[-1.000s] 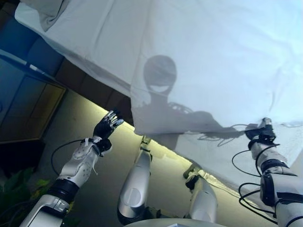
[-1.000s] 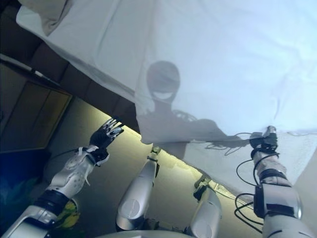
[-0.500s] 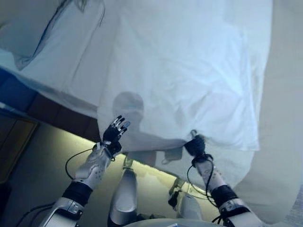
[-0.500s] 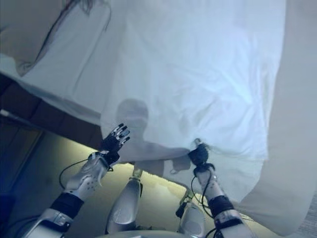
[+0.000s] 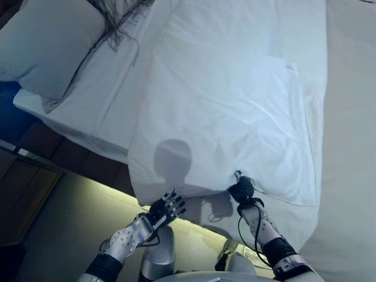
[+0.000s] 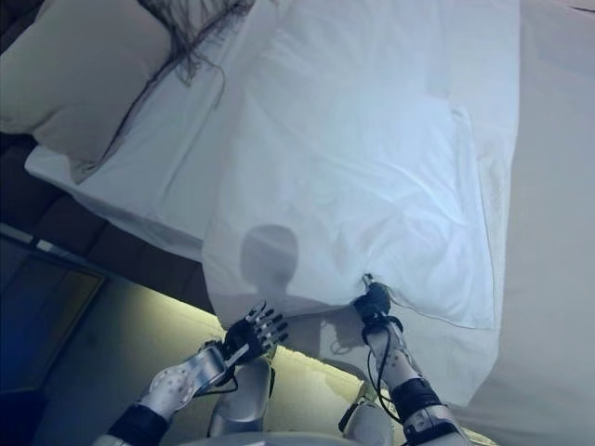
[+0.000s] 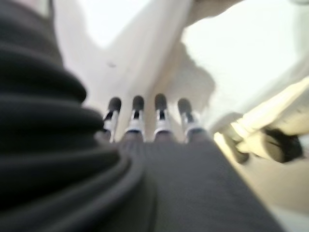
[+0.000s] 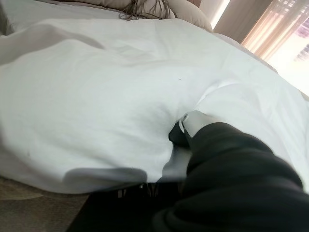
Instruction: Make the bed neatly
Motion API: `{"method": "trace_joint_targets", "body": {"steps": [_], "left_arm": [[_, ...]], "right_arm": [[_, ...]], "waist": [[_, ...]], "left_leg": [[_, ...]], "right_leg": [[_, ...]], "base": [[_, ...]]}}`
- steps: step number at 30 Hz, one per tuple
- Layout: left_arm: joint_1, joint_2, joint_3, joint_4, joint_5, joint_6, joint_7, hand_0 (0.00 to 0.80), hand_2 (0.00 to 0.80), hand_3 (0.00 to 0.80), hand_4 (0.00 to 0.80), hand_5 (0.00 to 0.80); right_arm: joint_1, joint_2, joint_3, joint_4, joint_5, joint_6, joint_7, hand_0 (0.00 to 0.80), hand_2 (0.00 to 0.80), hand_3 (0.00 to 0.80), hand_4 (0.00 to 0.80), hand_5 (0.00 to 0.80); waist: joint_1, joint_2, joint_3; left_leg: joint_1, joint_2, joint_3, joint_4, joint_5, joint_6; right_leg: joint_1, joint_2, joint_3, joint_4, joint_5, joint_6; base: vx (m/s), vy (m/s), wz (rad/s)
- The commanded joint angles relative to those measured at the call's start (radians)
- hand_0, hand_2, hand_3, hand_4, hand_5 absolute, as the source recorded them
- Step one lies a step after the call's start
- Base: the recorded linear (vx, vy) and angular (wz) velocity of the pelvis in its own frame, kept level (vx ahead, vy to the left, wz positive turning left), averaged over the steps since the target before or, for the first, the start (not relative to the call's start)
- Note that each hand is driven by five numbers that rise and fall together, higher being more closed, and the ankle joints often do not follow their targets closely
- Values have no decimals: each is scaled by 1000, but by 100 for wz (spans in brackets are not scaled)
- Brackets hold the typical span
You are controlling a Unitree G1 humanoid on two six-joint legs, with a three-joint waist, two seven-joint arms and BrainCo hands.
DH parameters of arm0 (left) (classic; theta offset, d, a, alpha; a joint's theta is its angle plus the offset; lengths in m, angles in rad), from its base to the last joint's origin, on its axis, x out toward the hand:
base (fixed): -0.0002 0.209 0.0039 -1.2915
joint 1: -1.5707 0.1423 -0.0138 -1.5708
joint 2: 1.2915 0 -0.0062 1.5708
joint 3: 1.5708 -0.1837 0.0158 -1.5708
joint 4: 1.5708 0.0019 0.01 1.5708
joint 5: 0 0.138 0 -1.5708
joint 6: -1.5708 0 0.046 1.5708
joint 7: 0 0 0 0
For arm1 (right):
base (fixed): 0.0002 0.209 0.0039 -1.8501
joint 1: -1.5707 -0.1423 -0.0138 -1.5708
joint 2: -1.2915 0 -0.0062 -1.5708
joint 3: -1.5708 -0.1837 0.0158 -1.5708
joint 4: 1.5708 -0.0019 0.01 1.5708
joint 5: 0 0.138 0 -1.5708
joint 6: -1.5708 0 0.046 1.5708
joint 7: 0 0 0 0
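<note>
Softly rumpled white duvet (image 5: 235, 111), pinched.

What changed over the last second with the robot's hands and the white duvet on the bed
The camera swung, so the pillow now shows. The right hand stays clenched on the duvet edge; that arm, far out to the right a second ago, is now nearer the middle. The left hand, fingers spread, has come from open air to the duvet's hanging corner without taking hold.
</note>
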State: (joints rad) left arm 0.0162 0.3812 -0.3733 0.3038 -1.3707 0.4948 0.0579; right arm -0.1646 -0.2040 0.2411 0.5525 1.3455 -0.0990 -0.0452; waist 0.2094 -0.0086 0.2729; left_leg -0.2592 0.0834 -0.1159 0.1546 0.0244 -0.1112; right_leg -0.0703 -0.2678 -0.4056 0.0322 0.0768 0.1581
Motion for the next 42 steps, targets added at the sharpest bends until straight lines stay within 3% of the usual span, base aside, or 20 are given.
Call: {"method": "trace_joint_targets", "body": {"steps": [1, 3, 6, 15, 21, 26, 31, 36, 42], "left_arm": [[-31, 40, -64, -30, -65, 120, -100, 0, 0, 0, 0, 0], [-57, 57, -106, -6, -68, 146, -149, 0, 0, 0, 0, 0], [-110, 41, -158, 55, -97, 122, -192, 0, 0, 0, 0, 0], [-346, -222, -208, 367, -279, -61, -147, 0, 0, 0, 0, 0], [-410, -343, -193, 466, -521, -221, -80, 0, 0, 0, 0, 0], [-410, -416, -138, 502, -602, -330, 7, 0, 0, 0, 0, 0], [-390, -454, -141, 497, -602, -429, -10, 0, 0, 0, 0, 0], [-448, -464, -140, 470, -602, -637, 8, 0, 0, 0, 0, 0], [-524, -495, -100, 440, -602, -768, -29, 0, 0, 0, 0, 0]], "right_arm": [[-80, -85, -68, -67, 81, -84, 22, 800, 800, 800, 800, 800], [-138, -110, -70, -14, 128, -96, 36, 800, 800, 800, 800, 800], [-219, -131, -81, 61, 161, -104, 59, 800, 800, 800, 800, 800], [-425, -87, -75, 116, 119, -95, -2, 800, 800, 800, 800, 800], [-472, -71, -57, 52, 73, -91, -15, 800, 800, 800, 800, 800], [-469, -49, -54, -42, 41, -89, -42, 800, 800, 800, 800, 800], [-464, -53, -46, -110, 32, -80, -64, 800, 800, 800, 800, 800], [-463, -43, -34, -149, 23, -86, -53, 800, 800, 800, 800, 800], [-487, -45, -25, -197, -22, -74, -79, 800, 800, 800, 800, 800]], "waist": [[23, 26, 46], [30, 31, 54], [36, 31, 68], [-6, -15, 104], [-47, -26, 138], [-67, -50, 156], [-82, -58, 169], [-104, -68, 167], [-134, -60, 168]], "left_leg": [[69, 50, -15, -121, 98, 45], [72, 60, -26, -142, 92, 37], [61, 60, -39, -154, 102, 34], [13, 73, -36, -140, 117, 33], [-41, 71, 30, -78, 112, 33], [-56, 73, 43, -74, 117, 37], [-47, 76, 62, -101, 125, 40], [-40, 78, 90, -155, 148, 44], [-38, 68, 127, -216, 181, 45]], "right_leg": [[22, -35, -30, 80, 25, 36], [23, -22, -34, 91, -2, 41], [9, -16, -45, 111, -15, 33], [-76, 4, -12, 158, -17, 12], [-123, -5, 6, 182, -4, 9], [-145, -9, 25, 181, 13, 22], [-145, -2, 38, 152, 32, 27], [-155, -1, 56, 122, 54, 40], [-171, -12, 70, 86, 82, 51]], "base": [[-123, -137, 31], [-26, -142, 28], [-43, -106, 23], [-45, -58, -1], [-49, 44, -10], [-6, 29, -4], [-20, 59, -12], [4, 49, -6], [-10, 110, -10]]}}
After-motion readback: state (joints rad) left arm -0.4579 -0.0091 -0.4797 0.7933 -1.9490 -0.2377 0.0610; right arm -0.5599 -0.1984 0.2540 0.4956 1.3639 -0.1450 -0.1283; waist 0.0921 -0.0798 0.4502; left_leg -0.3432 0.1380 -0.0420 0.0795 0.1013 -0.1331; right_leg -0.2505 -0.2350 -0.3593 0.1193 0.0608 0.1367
